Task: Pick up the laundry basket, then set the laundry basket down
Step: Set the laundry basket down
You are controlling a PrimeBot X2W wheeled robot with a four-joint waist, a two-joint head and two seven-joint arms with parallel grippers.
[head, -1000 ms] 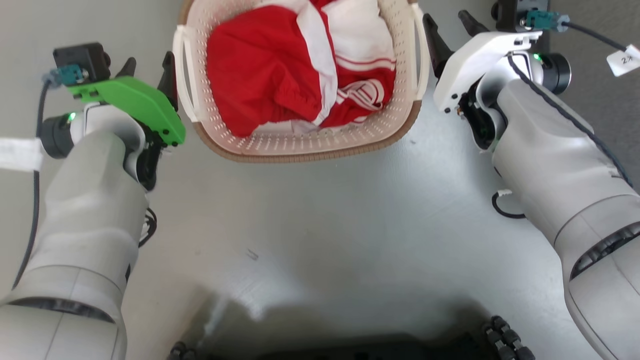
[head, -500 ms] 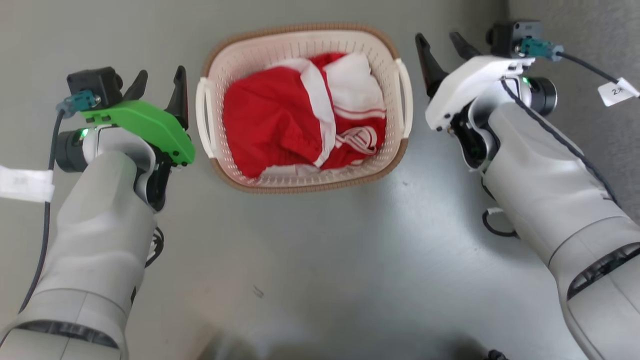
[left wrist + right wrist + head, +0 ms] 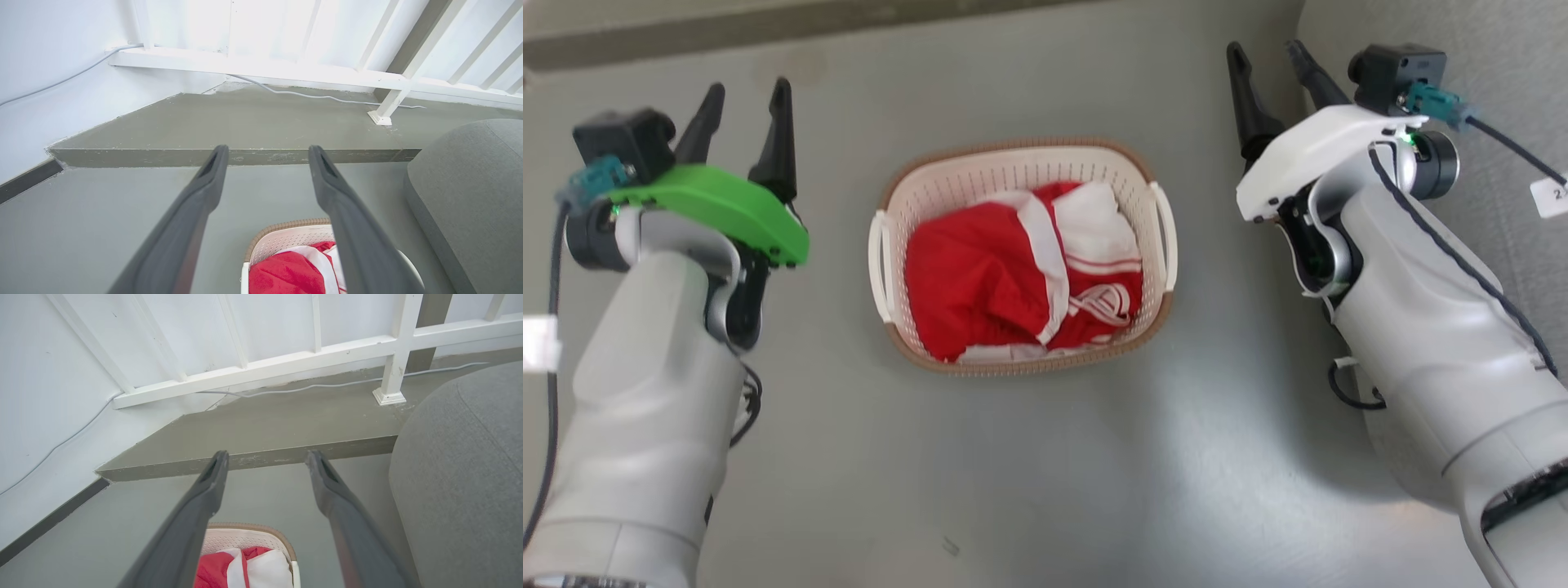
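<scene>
- Resting on the grey floor (image 3: 1045, 490), the laundry basket (image 3: 1023, 369) sits upright between the two arms, well apart from both, and holds a bundle of red and white clothing (image 3: 980, 278)
- Left gripper (image 3: 749, 86): jaws parted with a clear gap between the fingers, nothing held; positioned off the basket's left side
- Right gripper (image 3: 1265, 47): jaws parted to a similar width, nothing held; positioned off the basket's right side
- Handling (judgement): the perforated plastic shell should be light and fairly stiff, though its thin walls may flex if squeezed; the soft cloth load adds little weight and may shift
- Grasp points: the left handle (image 3: 876, 261) and the right handle (image 3: 1168, 237), one per gripper; closing on each handle bar should keep the lift level
- Avoid gripping one side alone; a one-sided hold would probably tilt the basket
</scene>
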